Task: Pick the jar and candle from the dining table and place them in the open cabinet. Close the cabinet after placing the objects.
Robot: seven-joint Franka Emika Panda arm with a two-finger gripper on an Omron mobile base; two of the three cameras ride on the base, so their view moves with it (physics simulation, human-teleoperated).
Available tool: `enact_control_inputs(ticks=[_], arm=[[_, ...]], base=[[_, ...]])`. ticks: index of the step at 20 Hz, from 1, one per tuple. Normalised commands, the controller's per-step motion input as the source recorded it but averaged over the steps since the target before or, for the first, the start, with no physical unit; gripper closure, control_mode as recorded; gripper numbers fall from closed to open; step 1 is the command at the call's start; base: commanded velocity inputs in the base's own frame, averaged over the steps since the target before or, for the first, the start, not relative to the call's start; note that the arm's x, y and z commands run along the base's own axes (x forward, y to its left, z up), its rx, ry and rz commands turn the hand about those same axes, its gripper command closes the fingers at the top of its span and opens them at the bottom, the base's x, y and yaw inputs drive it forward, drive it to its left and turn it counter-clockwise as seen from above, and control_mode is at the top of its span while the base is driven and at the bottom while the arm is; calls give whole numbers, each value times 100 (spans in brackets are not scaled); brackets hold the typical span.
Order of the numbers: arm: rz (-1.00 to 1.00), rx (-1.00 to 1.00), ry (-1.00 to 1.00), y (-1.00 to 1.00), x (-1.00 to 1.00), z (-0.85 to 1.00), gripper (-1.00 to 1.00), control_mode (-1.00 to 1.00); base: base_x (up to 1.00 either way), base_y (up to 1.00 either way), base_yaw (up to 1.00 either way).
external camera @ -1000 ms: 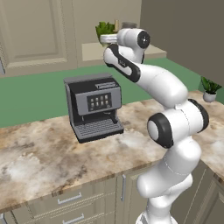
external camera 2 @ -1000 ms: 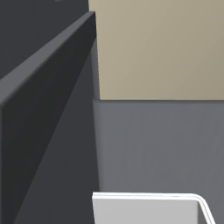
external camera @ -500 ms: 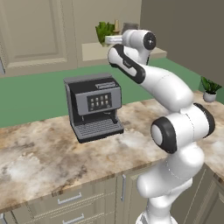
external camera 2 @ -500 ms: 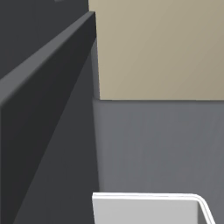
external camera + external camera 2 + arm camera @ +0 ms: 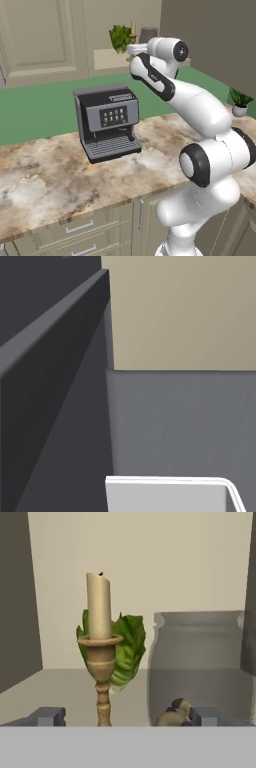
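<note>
In the hand view the cream candle (image 5: 99, 606) stands upright in its brass holder on the floor of the open cabinet (image 5: 60, 694). The smoky grey jar (image 5: 200, 662), brown bits at its bottom, stands to its right, apart from it. My gripper (image 5: 125, 717) is open, its two fingertips (image 5: 47, 716) spread wide just short of both, holding nothing. From the left base view, candle (image 5: 133, 29) and jar (image 5: 148, 34) sit on the cabinet shelf (image 5: 107, 57), with my gripper (image 5: 133, 49) reached up to the shelf's front edge.
A leafy plant (image 5: 120, 36) stands in the cabinet behind the candle. A black coffee machine (image 5: 107, 122) sits below on a marbled counter (image 5: 45, 180) with beige drawers. Another potted plant (image 5: 239, 102) is at far right. Dark grey panels (image 5: 55, 406) stand close before the right base camera.
My wrist has moved slightly to the right, still at the shelf. Candle and jar have stayed where they stand.
</note>
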Motion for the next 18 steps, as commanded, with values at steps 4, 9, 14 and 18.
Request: enact_control_inputs(ticks=[4, 9, 14, 18], arm=[[-1, 0, 0, -7, -44, 2, -100, -100], [-5, 0, 2, -4, -50, 15, -100, -100], [-7, 4, 5, -21, -47, 4, -100, -100], [-11, 13, 6, -32, -48, 4, -100, -100]], base=[[0, 0, 0], [0, 0, 0], [0, 0, 0], [0, 0, 0]])
